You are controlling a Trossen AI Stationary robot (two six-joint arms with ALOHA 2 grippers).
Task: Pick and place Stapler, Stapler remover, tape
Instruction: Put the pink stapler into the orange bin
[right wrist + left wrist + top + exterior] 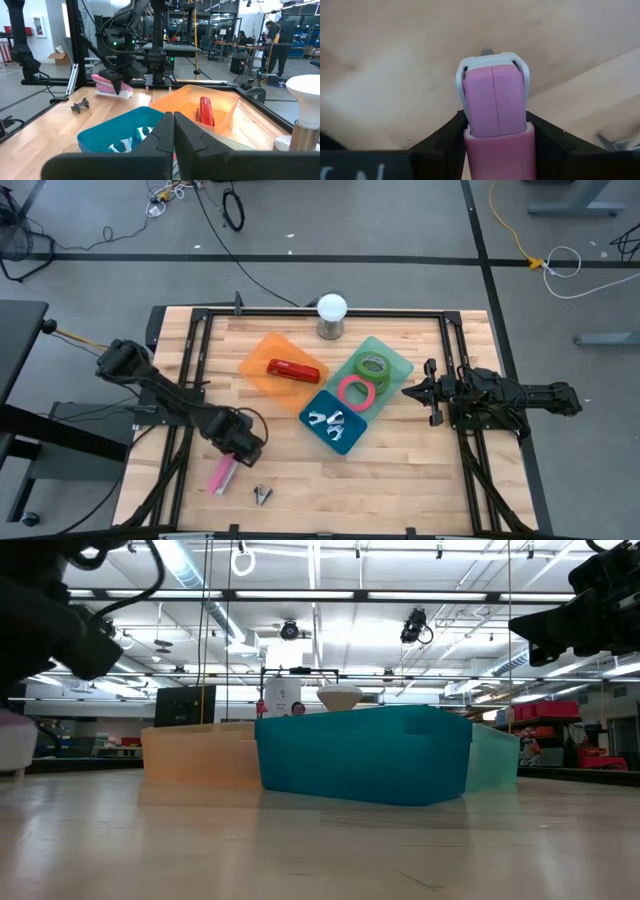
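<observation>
My left gripper (238, 448) is shut on a pink stapler with a white base (222, 474) near the table's front left; the stapler also shows in the left wrist view (495, 97) and the right wrist view (111, 86). A dark staple remover (262, 495) lies on the table beside it. A red stapler (292, 370) lies in the orange bin (262, 352). Green tape (374, 366) and pink tape (356, 391) lie in the green bin (398, 360). White staple removers (330, 420) lie in the blue bin (350, 438). My right gripper (408, 391) is shut and empty at the right. My left gripper pinches the pink stapler's two long sides (470, 125) between its two fingers (451, 136), toward one end. The fingers come from above, slanting toward the table's near edge. The stapler lies about level, low over the table; whether it touches the wood I cannot tell.
A white lamp bulb on a metal base (331, 315) stands at the table's far edge behind the bins. Black rails (195, 350) run along the table's left, right and far sides. Bare wood (400, 480) lies at the front right.
</observation>
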